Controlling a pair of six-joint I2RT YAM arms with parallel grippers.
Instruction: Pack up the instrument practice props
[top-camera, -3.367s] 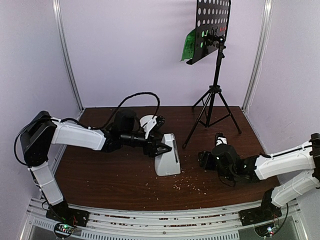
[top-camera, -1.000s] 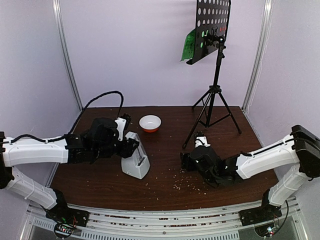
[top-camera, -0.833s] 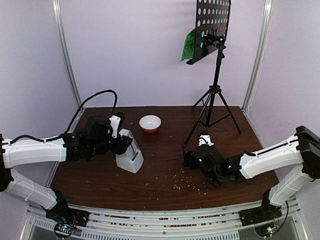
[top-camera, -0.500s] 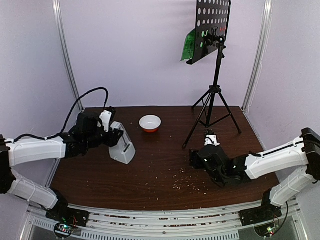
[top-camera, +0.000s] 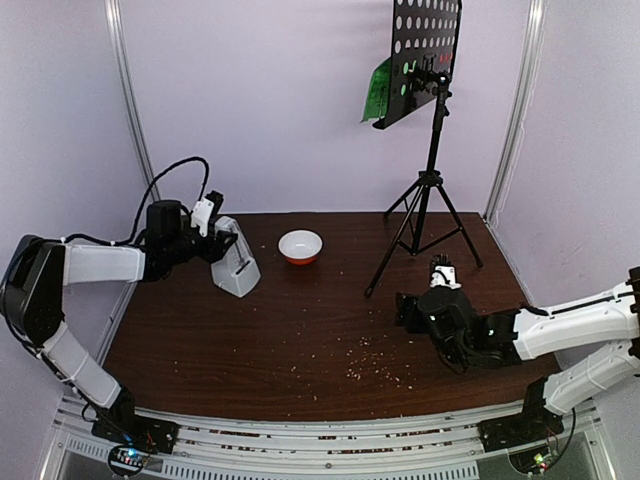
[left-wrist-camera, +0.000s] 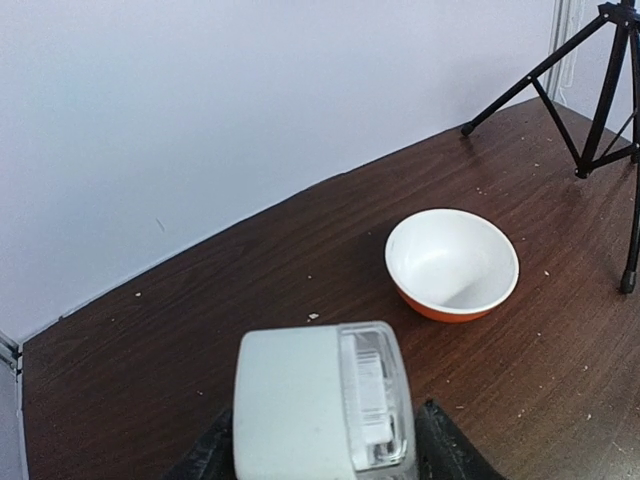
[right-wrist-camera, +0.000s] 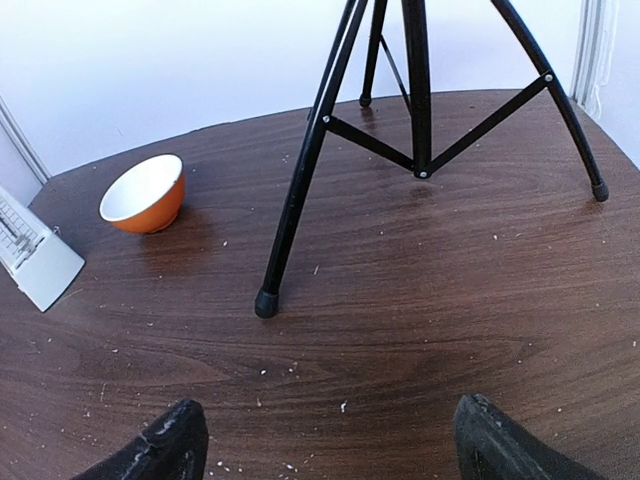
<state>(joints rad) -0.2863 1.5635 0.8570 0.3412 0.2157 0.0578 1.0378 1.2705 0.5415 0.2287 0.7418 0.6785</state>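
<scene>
Metronome (left-wrist-camera: 320, 410) between left fingers (left-wrist-camera: 445, 462)

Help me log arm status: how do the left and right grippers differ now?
The left gripper grips the white metronome far left on the table; the right gripper holds nothing. Left fingers clamp its sides; right fingers stand wide apart. Both sit low over the table.

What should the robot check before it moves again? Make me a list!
1. Left end effector gripping the metronome: ok.
2. Metronome sitting flat on the table: cannot tell.
3. Bowl apart from the metronome: ok.
4. Right end effector open and empty: ok.
5. Music stand packed: not ok, it stands upright with green pages on its desk.
</scene>
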